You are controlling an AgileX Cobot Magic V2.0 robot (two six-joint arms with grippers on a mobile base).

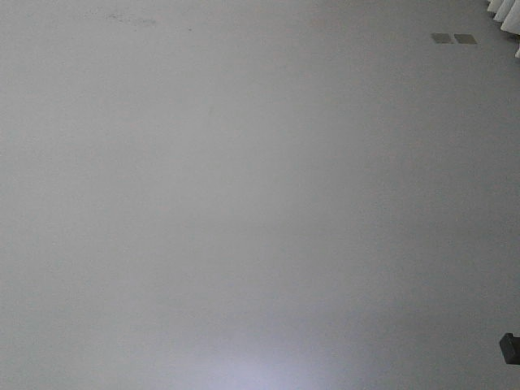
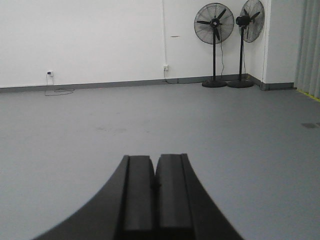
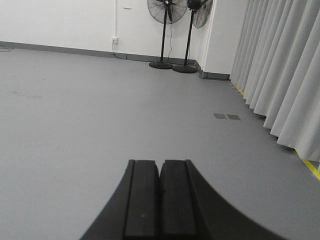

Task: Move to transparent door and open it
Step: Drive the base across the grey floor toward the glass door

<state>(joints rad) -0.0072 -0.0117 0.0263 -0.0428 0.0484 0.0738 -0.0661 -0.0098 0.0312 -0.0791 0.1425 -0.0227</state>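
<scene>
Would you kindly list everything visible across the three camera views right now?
Floor: one, grey, throughout.
Wall: one, white, far side.
Pedestal fans: two, black, by the far corner.
Wall sockets: two, white, low on the wall.
Curtains: one run, light grey, right side.
Floor plates: two, dark grey, near the curtains.
Yellow line: one, yellow, along the curtain foot.
Transparent door: none in view.
Left end effector: one, black, shut, empty.
Right end effector: one, black, shut, empty.
</scene>
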